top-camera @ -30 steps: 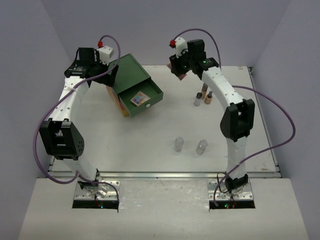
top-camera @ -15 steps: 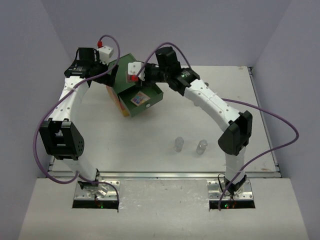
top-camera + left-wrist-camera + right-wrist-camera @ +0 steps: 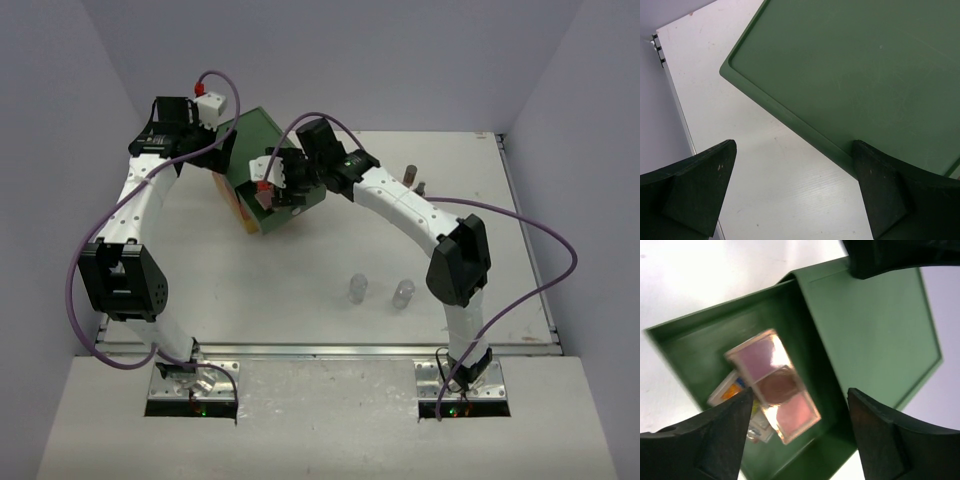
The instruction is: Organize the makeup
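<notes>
My right gripper [image 3: 797, 437] is open above the chest's pulled-out green drawer [image 3: 695, 342]. A pink palette [image 3: 774, 385] lies tilted in the drawer, free of my fingers, on top of the multicoloured palette [image 3: 729, 390]. In the top view my right gripper [image 3: 280, 190] covers the drawer [image 3: 312, 196]. My left gripper [image 3: 795, 192] is open at the chest's back left edge [image 3: 790, 117], its right finger against the edge; it also shows in the top view [image 3: 222, 158]. Two clear bottles [image 3: 356, 289] [image 3: 403, 293] stand at the front middle. Dark-capped tubes [image 3: 408, 173] stand behind my right arm. The tan palette is not in view.
The green-topped drawer chest [image 3: 255, 135] stands at the back left of the white table [image 3: 300, 290], with orange and yellow drawers [image 3: 237, 203] below. My right arm stretches across the table's middle back. Grey walls enclose three sides.
My right arm swung from the back right over to the open drawer carrying the pink palette. Its jaws are now open and the palette lies in the drawer. The left arm has not moved.
</notes>
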Robot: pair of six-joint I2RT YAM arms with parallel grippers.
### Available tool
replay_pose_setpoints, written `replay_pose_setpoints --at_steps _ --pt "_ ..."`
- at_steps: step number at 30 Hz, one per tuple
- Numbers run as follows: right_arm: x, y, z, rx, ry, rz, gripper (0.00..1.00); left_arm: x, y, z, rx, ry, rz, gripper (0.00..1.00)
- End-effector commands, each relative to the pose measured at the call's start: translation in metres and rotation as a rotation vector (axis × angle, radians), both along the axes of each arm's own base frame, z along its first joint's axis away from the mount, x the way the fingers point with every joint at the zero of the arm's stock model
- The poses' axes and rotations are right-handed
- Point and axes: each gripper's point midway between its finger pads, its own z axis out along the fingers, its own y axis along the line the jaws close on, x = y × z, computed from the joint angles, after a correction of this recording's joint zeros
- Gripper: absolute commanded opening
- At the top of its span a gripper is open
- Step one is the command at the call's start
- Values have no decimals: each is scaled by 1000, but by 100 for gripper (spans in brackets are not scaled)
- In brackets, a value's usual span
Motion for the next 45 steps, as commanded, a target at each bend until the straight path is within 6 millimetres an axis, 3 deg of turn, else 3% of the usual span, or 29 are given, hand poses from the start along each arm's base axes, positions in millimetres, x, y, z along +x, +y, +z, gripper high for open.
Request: replay_pose_setpoints --at_steps 1,7,9,11,12,13,15,16,20,27,33,42,45 --pt "15 8 67 144 -124 -81 78 -3 6 5 3 -15 16 100" --pt "14 6 154 385 -135 -175 84 -2 6 8 7 -28 16 100" --pt "11 -2 172 481 -79 -261 84 -2 7 9 11 -30 19 100" --pt "-2 -25 199 723 111 -453 80 -1 9 7 17 -30 27 100" --pt "-8 -32 195 805 235 -533 78 -2 9 6 18 -31 28 100" --pt "-9 -40 170 828 323 -621 72 -1 9 7 18 -36 29 100" --pt "-19 -57 159 935 455 -755 59 -1 9 6 18 -41 28 100" --pt "-25 -61 124 929 552 -847 54 -1 9 6 18 -42 28 100" --pt "-45 -85 54 863 605 -1082 47 1 11 3 23 -38 34 100" --pt "-55 -75 -1 876 730 -1146 37 1 13 -6 25 -20 51 100" --pt "-46 -57 -17 890 779 -1137 36 0 11 0 9 -27 59 100" --pt "-12 -25 -12 905 734 -1088 37 -1 17 6 46 -42 60 100" --pt "2 -19 -2 948 719 -1091 38 0 16 8 48 -45 53 100"
